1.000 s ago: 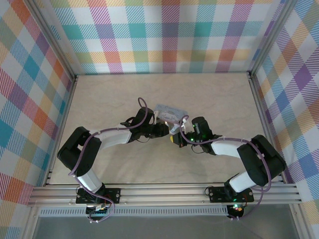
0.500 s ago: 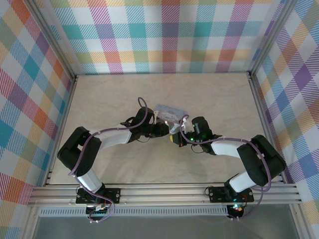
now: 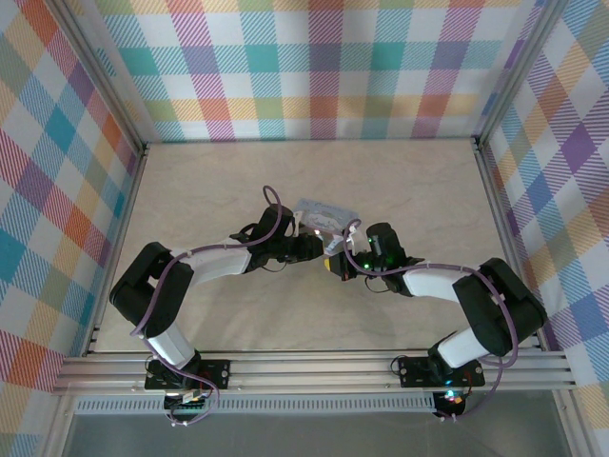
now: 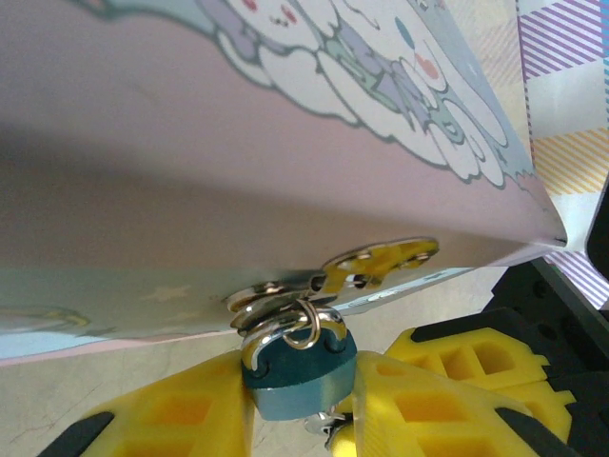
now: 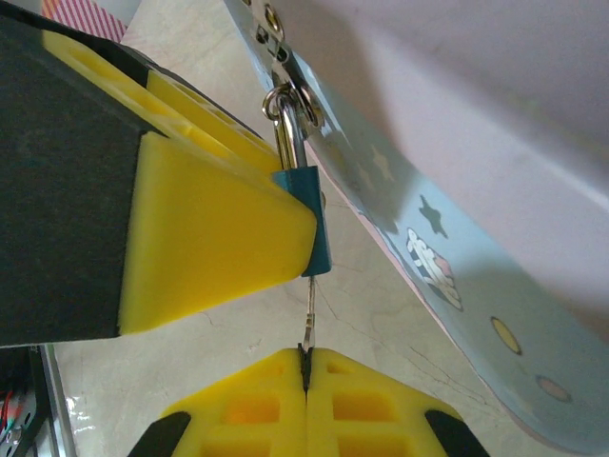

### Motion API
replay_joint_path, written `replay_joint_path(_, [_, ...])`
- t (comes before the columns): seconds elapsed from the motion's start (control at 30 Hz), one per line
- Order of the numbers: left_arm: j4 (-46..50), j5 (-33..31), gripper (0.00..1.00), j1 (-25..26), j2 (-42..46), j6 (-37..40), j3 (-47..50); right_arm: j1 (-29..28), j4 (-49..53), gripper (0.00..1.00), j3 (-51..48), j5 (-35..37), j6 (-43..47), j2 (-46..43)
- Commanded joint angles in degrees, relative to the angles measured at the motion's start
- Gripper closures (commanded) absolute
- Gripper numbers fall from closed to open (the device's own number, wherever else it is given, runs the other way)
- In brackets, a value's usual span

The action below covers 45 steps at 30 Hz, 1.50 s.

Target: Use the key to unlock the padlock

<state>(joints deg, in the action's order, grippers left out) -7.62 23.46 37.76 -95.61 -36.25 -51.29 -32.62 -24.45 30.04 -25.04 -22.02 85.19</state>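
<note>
Left fingers (image 4: 162,419) pinch the padlock (image 4: 300,381) by its teal body, closed onto it. Right fingers (image 5: 247,419) are pressed together on the key (image 5: 310,319), whose tip meets the padlock's underside. It looks inserted, though how deep I cannot tell. Shackle (image 5: 285,129) is closed through the hasp (image 4: 381,262) of the tin (image 4: 238,143), mid-tabletop (image 3: 238,181). Grasp and insertion seem done — the turn and shackle release are left. Tin is latched shut — contents hidden.
</note>
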Motion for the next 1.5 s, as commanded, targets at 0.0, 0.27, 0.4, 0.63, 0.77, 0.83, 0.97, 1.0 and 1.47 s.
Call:
replay_joint_path(0.0, [-1.1,0.7,0.70,0.6,0.1,-0.1,-1.4,-0.2,-1.7,1.00,-0.5,0.3,0.2,-2.1])
replay_joint_path(0.27, [-1.1,0.7,0.70,0.6,0.1,-0.2,-1.3,-0.1,-2.1,1.00,-0.8,0.4,0.1,-2.4])
replay_joint_path(0.4, [-1.0,0.5,0.70,0.5,0.3,-0.2,-1.2,-0.1,-2.1,1.00,-0.9,0.5,0.1,-2.4])
replay_joint_path(0.63, [-1.0,0.5,0.70,0.6,0.2,-0.2,-1.3,0.1,-2.0,1.00,-1.0,0.6,0.0,-2.5])
replay_joint_path(0.77, [-1.0,0.4,0.70,0.6,0.2,-0.2,-1.3,0.1,-1.9,1.00,-1.1,0.6,0.0,-2.6])
replay_joint_path(0.83, [-1.1,0.3,0.70,0.6,0.2,-0.2,-1.3,0.2,-1.7,1.00,-1.3,0.6,0.1,-2.8])
replay_joint_path(0.97, [-1.3,0.3,0.70,0.5,0.3,-0.4,-1.2,0.2,-1.3,1.00,-1.5,0.6,0.2,-3.0])
replay_joint_path(1.0, [-1.3,0.3,0.70,0.6,0.3,-0.5,-1.2,0.2,-1.3,1.00,-1.6,0.6,0.2,-3.1])
replay_joint_path(1.47, [-1.7,0.7,0.70,0.5,0.3,-0.9,-1.2,0.3,-3.6,1.00,-1.7,1.0,-0.6,-2.5])
